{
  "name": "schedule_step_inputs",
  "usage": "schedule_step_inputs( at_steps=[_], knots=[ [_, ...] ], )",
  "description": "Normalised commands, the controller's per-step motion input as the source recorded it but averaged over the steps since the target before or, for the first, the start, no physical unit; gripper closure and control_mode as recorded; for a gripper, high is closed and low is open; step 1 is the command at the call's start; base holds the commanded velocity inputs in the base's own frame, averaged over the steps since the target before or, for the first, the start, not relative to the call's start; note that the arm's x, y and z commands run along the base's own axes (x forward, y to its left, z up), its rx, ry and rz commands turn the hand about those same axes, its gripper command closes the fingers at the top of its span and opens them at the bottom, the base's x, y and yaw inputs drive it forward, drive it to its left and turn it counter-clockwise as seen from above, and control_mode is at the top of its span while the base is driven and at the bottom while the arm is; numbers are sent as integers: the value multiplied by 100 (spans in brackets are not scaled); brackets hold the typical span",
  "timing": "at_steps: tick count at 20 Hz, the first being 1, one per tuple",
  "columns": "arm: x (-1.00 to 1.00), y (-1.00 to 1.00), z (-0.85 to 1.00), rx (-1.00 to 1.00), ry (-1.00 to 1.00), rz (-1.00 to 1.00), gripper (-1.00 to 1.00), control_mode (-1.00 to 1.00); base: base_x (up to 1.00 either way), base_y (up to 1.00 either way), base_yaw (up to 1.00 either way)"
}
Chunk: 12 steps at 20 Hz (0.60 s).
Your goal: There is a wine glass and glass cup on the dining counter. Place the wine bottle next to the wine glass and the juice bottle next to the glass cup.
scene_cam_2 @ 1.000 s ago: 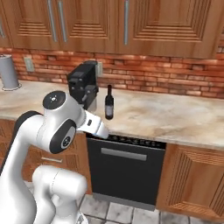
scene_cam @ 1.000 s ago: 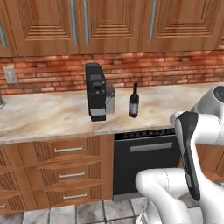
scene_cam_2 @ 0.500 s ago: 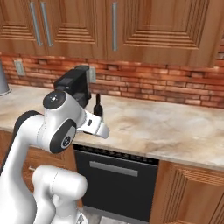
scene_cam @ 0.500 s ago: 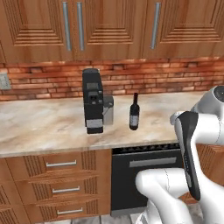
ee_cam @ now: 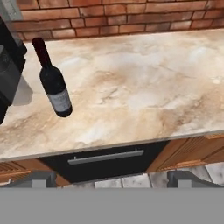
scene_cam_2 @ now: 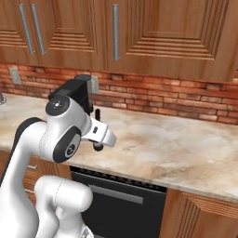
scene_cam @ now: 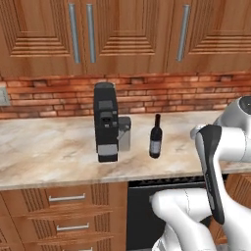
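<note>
The wine bottle [scene_cam: 156, 138] stands upright on the bench [scene_cam: 59, 154], just beside the coffee machine [scene_cam: 106, 122], nearer the front edge. The end effector [ee_cam: 111, 178] is spread wide, apparently holding nothing.

Wine bottle [ee_cam: 54, 85] upright on the marble desk [ee_cam: 144, 92], black appliance [ee_cam: 9, 72] just beside it, brick wall [ee_cam: 109, 19] behind

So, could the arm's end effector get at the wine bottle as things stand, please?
Probably yes: the wine bottle stands upright near the counter's front edge, clear marble on its right, though the coffee machine crowds its left.
</note>
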Motion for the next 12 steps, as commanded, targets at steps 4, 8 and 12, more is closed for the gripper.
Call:
schedule_step_inputs(
  at_steps=[4,8,12],
  knots=[
    [0,0,0,0,0,0,-100,100,21,-19,3],
    [0,0,0,0,0,0,-100,100,2,-3,0],
    [0,0,0,0,0,0,-100,100,0,0,0]
  ],
)
